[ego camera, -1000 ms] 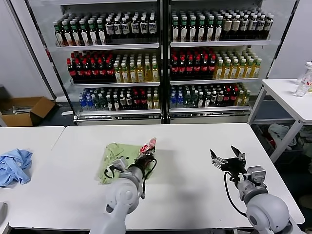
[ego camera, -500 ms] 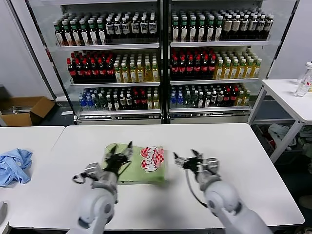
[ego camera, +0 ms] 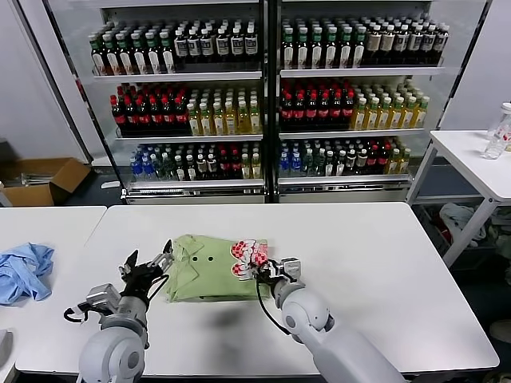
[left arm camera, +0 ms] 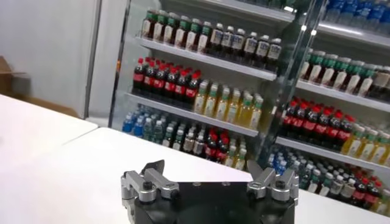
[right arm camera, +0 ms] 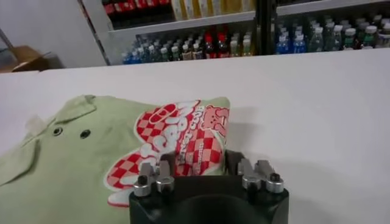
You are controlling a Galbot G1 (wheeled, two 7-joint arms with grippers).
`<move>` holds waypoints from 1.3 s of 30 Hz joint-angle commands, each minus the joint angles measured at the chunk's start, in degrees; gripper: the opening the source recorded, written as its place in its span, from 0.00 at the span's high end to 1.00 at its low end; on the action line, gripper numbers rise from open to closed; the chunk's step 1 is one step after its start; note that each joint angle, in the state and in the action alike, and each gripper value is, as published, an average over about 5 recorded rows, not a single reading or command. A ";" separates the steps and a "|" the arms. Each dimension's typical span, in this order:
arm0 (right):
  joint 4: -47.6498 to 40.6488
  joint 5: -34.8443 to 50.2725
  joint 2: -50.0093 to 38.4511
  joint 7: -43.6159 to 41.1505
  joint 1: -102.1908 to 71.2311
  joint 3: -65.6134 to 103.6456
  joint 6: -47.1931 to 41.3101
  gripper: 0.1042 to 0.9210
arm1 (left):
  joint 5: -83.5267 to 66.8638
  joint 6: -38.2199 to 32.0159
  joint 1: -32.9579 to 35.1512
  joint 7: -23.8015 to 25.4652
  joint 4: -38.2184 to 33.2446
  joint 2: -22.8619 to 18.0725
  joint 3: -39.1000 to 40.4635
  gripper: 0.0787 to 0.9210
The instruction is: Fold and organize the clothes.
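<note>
The light green shirt [ego camera: 204, 271] lies folded on the white table [ego camera: 383, 255], collar and dark buttons to the left, red-and-white patch [ego camera: 249, 259] at its right end. My left gripper [ego camera: 148, 267] is open and empty, just left of the shirt's collar side; in the left wrist view [left arm camera: 209, 170] it shows only bare table between its fingers. My right gripper [ego camera: 267, 273] is open at the shirt's right edge. In the right wrist view the gripper [right arm camera: 201, 159] straddles the patch corner of the shirt [right arm camera: 73, 164], with the fingers [right arm camera: 167, 163] wide apart.
A light blue garment [ego camera: 24, 271] lies on the neighbouring table at the far left. Glass-door coolers full of bottles [ego camera: 263, 96] stand behind the table. A cardboard box [ego camera: 44, 179] sits on the floor at the back left. Another white table [ego camera: 479, 159] stands at the right.
The left gripper let the shirt down and has moved left off it. The right gripper has moved left across the table to the shirt's right edge. The shirt now lies flat.
</note>
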 commanded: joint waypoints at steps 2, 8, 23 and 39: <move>-1.46 -0.33 -3.47 1.93 2.49 -1.31 -0.87 0.55 | -0.62 -0.38 2.58 0.32 -1.77 1.66 -2.91 0.12; 3.20 -4.51 -14.78 -2.95 0.94 4.56 -0.47 0.76 | -1.00 -0.24 2.48 0.31 -2.06 2.13 -2.15 0.12; 20.90 -26.39 -24.38 -11.03 -18.82 25.56 19.52 0.81 | -2.49 0.67 3.48 0.78 -4.49 2.55 -0.81 0.12; 23.91 -25.65 -21.70 -8.79 -24.13 31.01 21.51 0.26 | 0.06 -0.39 5.69 2.37 -7.07 3.67 -0.65 0.12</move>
